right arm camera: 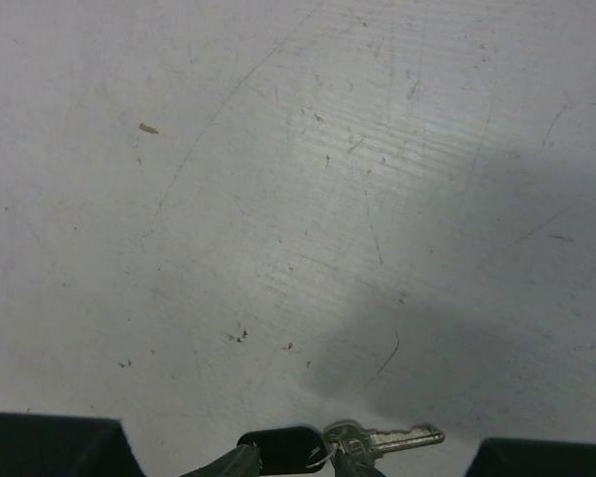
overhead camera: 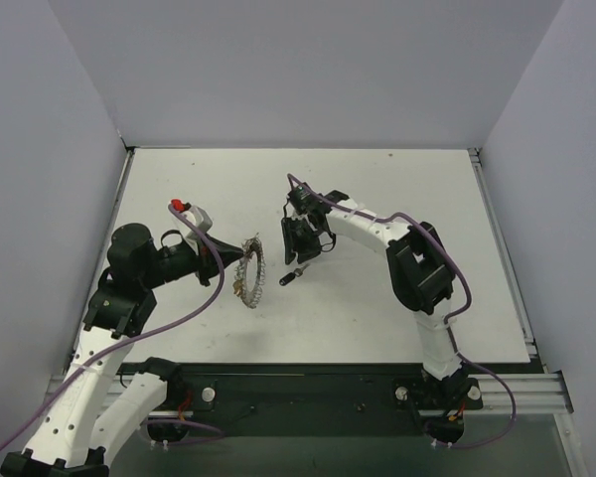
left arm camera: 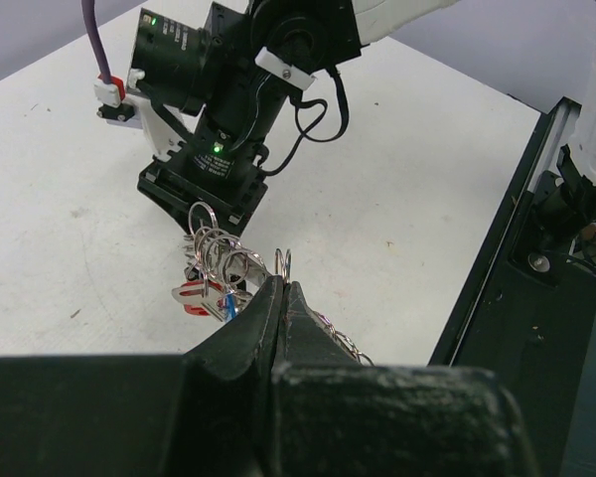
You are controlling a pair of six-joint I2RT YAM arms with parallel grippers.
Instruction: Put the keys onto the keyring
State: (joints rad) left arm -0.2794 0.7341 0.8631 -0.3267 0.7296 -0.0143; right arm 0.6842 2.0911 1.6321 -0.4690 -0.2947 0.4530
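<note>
My left gripper (overhead camera: 236, 263) is shut on the keyring (overhead camera: 251, 270), a silvery ring held upright and edge-on above the table. In the left wrist view the jaws (left arm camera: 282, 288) pinch the ring's rim (left arm camera: 284, 262). Several small rings and keys with red and blue heads (left arm camera: 201, 295) hang from it. My right gripper (overhead camera: 303, 244) hovers over the table right of the ring, fingers apart. A loose key with a black head (overhead camera: 291, 276) lies on the table just in front of it. In the right wrist view this key (right arm camera: 283, 448) shows between my fingertips (right arm camera: 240, 463), its silver blade pointing right.
White walls enclose the table (overhead camera: 397, 199) on three sides. A black rail (overhead camera: 308, 383) with both arm bases runs along the near edge. The right arm's wrist (left arm camera: 228, 109) fills the far part of the left wrist view.
</note>
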